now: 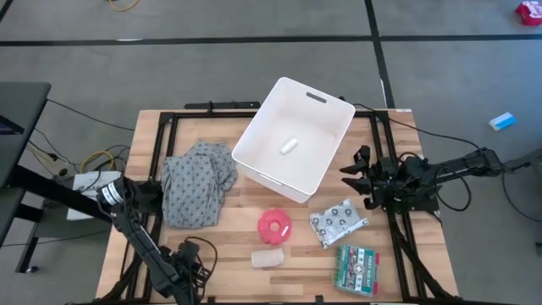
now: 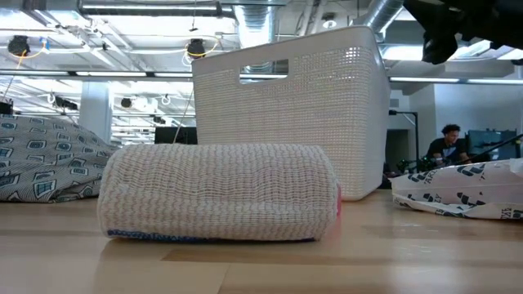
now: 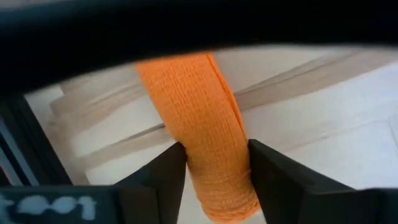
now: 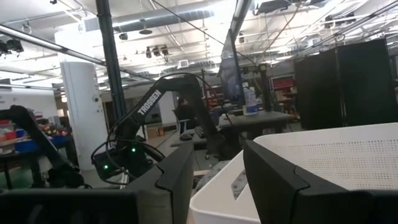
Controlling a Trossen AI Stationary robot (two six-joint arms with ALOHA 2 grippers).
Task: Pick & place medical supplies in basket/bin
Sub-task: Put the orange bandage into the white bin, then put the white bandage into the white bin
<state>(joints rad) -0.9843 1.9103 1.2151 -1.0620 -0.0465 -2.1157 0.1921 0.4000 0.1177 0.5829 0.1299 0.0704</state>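
While the left gripper (image 3: 214,165) sat at the table's near-left corner, its fingers closed on the orange cloth-wrapped cylinder (image 3: 199,124), the large white rectangular plastic tub (image 1: 292,140) stood well apart at the far middle, holding one white tube (image 1: 289,146). Lifting clear of the grey patterned cloth (image 1: 199,182) before crossing seemed wise. The right gripper (image 4: 214,180) hovered beside the tub, fingers apart and empty.

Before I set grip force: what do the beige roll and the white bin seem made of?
The beige gauze roll looks like soft woven fabric with a crinkled, ribbed weave. The white bin looks like rigid matte plastic; its walls show a fine moulded grid and a cut-out handle slot.
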